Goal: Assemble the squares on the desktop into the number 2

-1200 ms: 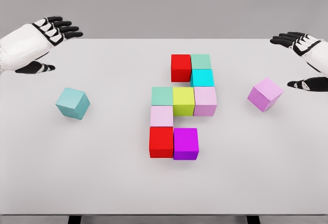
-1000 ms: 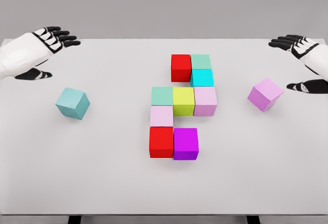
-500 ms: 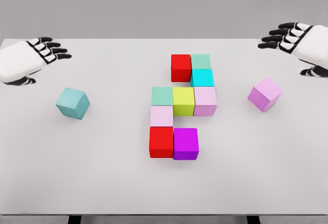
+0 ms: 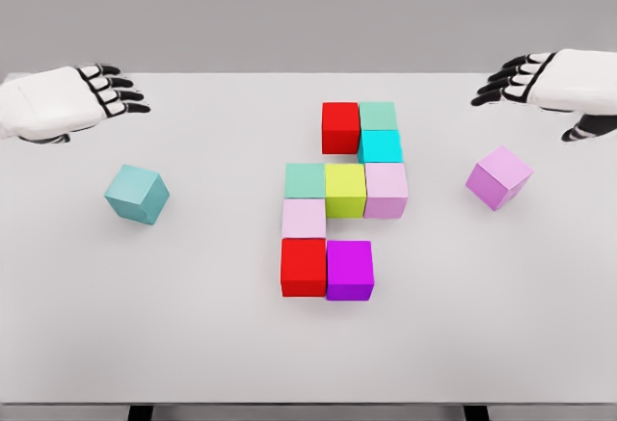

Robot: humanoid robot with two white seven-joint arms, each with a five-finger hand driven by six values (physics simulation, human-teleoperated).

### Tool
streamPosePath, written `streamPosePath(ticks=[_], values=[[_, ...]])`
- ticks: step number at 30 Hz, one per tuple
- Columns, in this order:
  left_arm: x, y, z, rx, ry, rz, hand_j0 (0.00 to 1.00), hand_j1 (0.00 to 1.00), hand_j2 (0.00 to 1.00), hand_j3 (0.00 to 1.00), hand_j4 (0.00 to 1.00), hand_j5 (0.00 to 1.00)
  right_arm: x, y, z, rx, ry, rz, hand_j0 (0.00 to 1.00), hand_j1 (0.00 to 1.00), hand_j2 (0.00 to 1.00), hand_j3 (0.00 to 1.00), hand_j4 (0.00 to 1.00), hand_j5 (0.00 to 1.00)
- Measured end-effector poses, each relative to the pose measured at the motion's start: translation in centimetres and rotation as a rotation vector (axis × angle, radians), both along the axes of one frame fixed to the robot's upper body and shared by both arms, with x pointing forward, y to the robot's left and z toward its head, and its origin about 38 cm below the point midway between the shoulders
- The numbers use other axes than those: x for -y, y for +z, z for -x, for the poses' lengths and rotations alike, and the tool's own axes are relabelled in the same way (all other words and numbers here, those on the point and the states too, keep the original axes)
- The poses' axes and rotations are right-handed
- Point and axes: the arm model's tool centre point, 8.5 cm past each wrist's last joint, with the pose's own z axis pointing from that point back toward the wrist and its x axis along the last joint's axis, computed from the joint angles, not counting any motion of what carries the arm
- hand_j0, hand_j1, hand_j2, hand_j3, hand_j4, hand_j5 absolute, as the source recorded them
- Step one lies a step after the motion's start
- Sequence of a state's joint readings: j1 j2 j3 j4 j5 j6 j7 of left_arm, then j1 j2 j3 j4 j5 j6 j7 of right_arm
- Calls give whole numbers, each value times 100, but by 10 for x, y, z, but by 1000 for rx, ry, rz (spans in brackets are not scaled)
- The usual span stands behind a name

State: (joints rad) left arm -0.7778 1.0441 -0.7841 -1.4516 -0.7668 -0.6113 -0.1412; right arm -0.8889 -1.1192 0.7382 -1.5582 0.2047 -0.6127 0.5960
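Hovering over the table point(image 4: 193, 344), both hands' fingers point(image 4: 116, 93) spread, holding nothing.

White table point(image 4: 193, 344); teal cube point(image 4: 137, 194), lilac cube point(image 4: 498, 177); red cube point(image 4: 340, 127), magenta cube point(image 4: 349, 270).

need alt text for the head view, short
Nine coloured cubes sit joined mid-table in a partial figure 2, from a red cube at top to a magenta cube at bottom. Two loose cubes lie apart: a teal cube left, a lilac cube right. The open left hand and right hand hover above them, holding nothing.
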Motion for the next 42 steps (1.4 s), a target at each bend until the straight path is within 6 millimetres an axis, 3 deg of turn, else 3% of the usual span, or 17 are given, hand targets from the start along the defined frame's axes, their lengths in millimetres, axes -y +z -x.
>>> streamPosePath(ticks=[4,6,13,26,42], values=[[1,-19,6,-56,-11,-35,100,100,100,100,100,100,9,-25,-9,-109,-37,-35,100,100,100,100,100,100],[1,-26,8,-75,-16,-45,100,100,100,100,100,100,7,-27,-18,-133,-46,-57,100,100,100,100,100,100],[4,-38,13,-110,-30,-57,100,100,100,100,100,100,4,-70,-38,-250,-86,-78,100,100,100,100,100,100],[12,-51,16,-140,-51,-59,100,100,100,100,100,100,7,-95,-34,-287,-92,19,100,100,100,100,100,100],[22,-68,20,-178,-72,-56,100,100,100,100,100,100,11,-124,-54,-320,-155,49,100,100,100,100,100,100]])
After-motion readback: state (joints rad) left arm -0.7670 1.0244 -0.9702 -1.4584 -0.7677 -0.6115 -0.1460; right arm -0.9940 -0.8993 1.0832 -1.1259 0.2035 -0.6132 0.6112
